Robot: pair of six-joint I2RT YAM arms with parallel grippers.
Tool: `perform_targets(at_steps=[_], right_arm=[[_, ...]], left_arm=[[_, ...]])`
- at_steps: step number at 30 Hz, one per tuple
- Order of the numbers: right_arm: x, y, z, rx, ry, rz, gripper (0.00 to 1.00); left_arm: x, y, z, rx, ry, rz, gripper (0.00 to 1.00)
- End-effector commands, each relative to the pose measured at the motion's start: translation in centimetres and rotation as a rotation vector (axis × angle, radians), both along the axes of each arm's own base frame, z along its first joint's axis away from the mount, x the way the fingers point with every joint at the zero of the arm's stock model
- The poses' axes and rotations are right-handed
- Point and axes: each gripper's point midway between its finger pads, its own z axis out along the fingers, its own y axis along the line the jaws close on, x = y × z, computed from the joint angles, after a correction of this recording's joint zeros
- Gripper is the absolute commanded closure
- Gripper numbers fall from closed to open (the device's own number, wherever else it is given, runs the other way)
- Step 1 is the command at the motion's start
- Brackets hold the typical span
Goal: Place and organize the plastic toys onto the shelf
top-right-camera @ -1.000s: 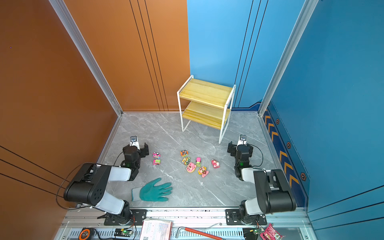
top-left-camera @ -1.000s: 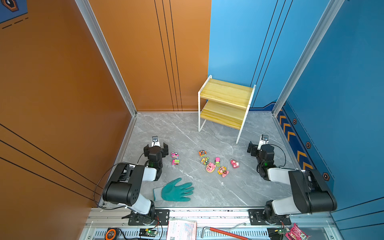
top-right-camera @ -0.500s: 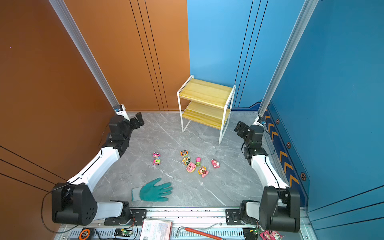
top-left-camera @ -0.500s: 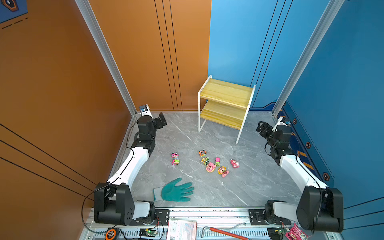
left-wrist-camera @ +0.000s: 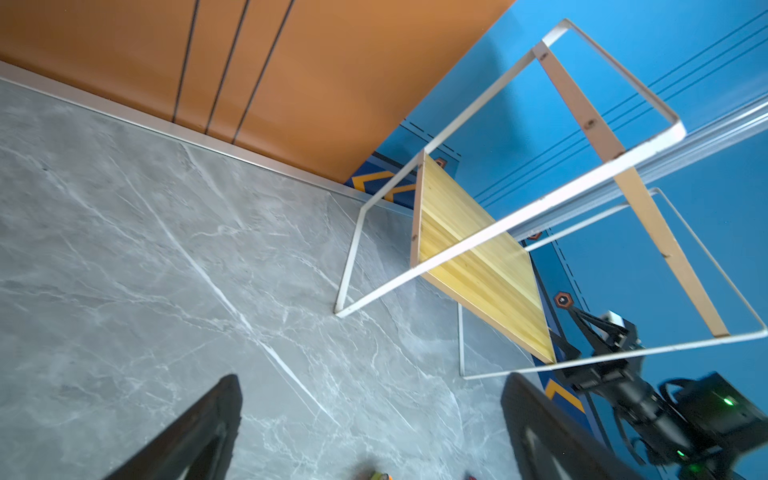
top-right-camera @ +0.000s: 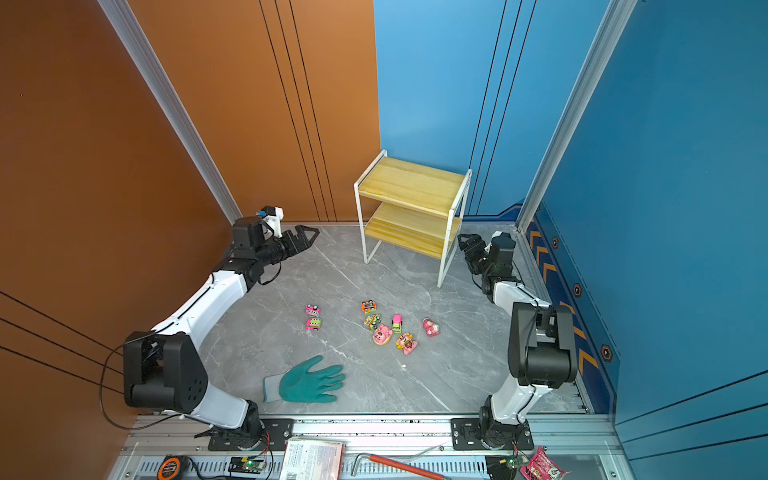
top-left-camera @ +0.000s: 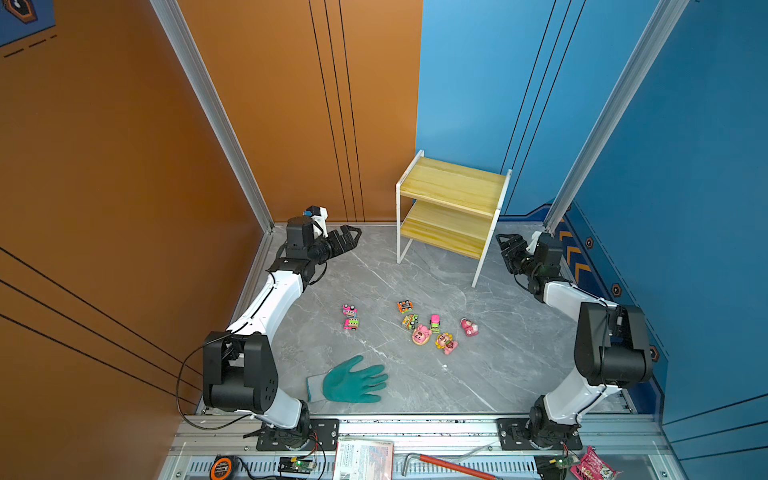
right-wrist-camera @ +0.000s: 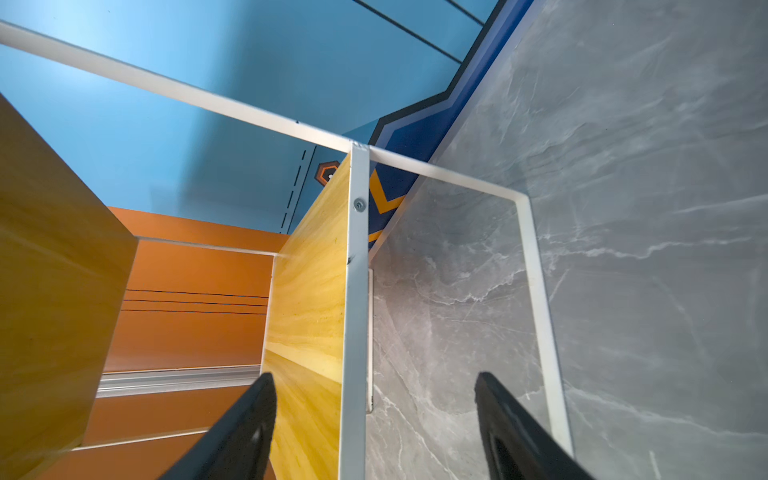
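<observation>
The left gripper (top-left-camera: 353, 232) holds its two black jaws wide apart with nothing between them, pointing at the small two-tier shelf (top-left-camera: 453, 183) of pale yellow wooden boards on a thin white metal frame. The right gripper (top-left-camera: 504, 243), at the shelf's other side, is also parted and grips nothing. Its wrist view shows one white frame leg (right-wrist-camera: 354, 316) ahead, untouched. Eight thumb-sized bright plastic toys (top-left-camera: 421, 335) lie on the grey marbled floor (top-left-camera: 498, 365), apart from the shelf: five wheeled cars and three pink bears. One teal-green work glove (top-left-camera: 353, 384) lies nearer the arm bases.
</observation>
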Motion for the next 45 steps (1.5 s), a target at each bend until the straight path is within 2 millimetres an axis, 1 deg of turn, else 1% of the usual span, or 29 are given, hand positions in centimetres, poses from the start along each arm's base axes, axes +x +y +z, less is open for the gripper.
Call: perform_targets(at_steps=[1,6,10,12,16,21,23,26,27,29,34,35,45], right_arm=[[1.7,1.0,3.6,0.127,-0.127,0.033,0.27],[3.2,1.9,2.7,0.223,-0.152,0.055,0.3],[4.3,3.2,2.5,0.256,-0.17,0.092,0.38],[4.7,3.8,2.7,0.274,-0.184,0.107,0.44],[5.2,4.6,2.9,0.294,-0.205,0.136,0.59],[5.3,5.1,3.1,0.297,-0.226,0.176,0.86],[5.3,5.1,3.3,0.301,-0.242,0.192,0.91],[5.3,5.2,3.5,0.316,-0.263,0.216,0.95],[5.3,5.3,3.5,0.322,-0.266,0.227,0.97],[5.3,5.7,3.9,0.33,-0.279,0.255,0.99],[4.8,6.5,5.1,0.345,-0.306,0.312,1.0],[5.0,6.6,3.9,0.356,-0.286,0.316,1.0],[3.7,7.7,4.8,0.448,-0.314,0.397,1.0]], left_arm=[[-1.8,-0.8,1.2,-0.038,0.0,-0.068,0.01],[-2.8,-0.8,1.3,-0.035,0.001,-0.076,0.01],[-3.3,-0.6,1.3,-0.016,0.002,-0.073,0.01],[-3.4,-0.5,1.2,-0.006,0.006,-0.067,0.02],[-3.6,-0.5,1.0,-0.007,0.017,-0.061,0.01],[-3.8,-0.7,1.6,-0.003,0.006,-0.063,0.01],[-3.8,-0.7,1.7,-0.001,0.008,-0.061,0.01],[-3.8,-0.6,1.7,0.007,0.011,-0.061,0.01],[-3.7,-0.6,1.5,0.009,0.015,-0.06,0.01],[-3.7,-0.5,1.4,0.015,0.019,-0.058,0.01],[-3.6,-0.3,0.9,0.03,0.029,-0.048,0.01],[-3.5,-0.3,0.8,0.033,0.032,-0.046,0.01],[-3.4,-0.3,0.4,0.059,0.045,-0.037,0.01]])
